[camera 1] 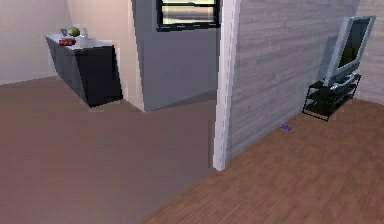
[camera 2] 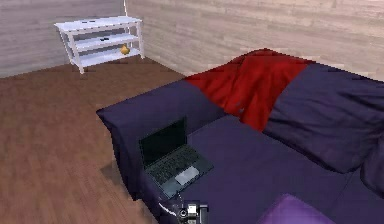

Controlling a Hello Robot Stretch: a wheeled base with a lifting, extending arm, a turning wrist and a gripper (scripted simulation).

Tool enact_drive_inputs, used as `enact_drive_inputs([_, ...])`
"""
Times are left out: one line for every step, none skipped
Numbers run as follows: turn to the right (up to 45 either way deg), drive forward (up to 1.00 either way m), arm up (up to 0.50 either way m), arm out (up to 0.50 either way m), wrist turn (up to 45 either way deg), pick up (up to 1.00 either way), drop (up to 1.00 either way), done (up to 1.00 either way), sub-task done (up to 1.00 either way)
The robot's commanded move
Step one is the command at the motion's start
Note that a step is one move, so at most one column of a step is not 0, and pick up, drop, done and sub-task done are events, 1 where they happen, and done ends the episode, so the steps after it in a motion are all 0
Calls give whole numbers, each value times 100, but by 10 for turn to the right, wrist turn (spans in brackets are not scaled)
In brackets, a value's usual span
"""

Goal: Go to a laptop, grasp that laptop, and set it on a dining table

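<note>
A dark laptop (camera 2: 172, 160) lies with its lid up on the seat of a purple sofa (camera 2: 240, 150), near the sofa's arm, in the arm side view. At that view's bottom edge, just below the laptop, two small white marked squares (camera 2: 193, 211) show the arm's far end, with the gripper (camera 2: 172, 212) dark beside them. The sofa seat lies right behind it, so I cannot tell whether it holds anything.
A red blanket (camera 2: 250, 85) drapes over the sofa back beside big purple cushions (camera 2: 330, 115). A white shelf table (camera 2: 100, 40) stands by the far wall. In the forward view a partition wall (camera 1: 270, 70) rises ahead, with a dark cabinet (camera 1: 88, 68) at left and a TV (camera 1: 352, 45) on a stand at right.
</note>
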Motion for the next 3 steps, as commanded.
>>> enact_drive_inputs([0,0,0,0,0,100,0,0,0])
enact_drive_inputs([0,0,10,0,0,0,0,0,0])
enact_drive_inputs([0,0,50,0,0,0,0,0,0])
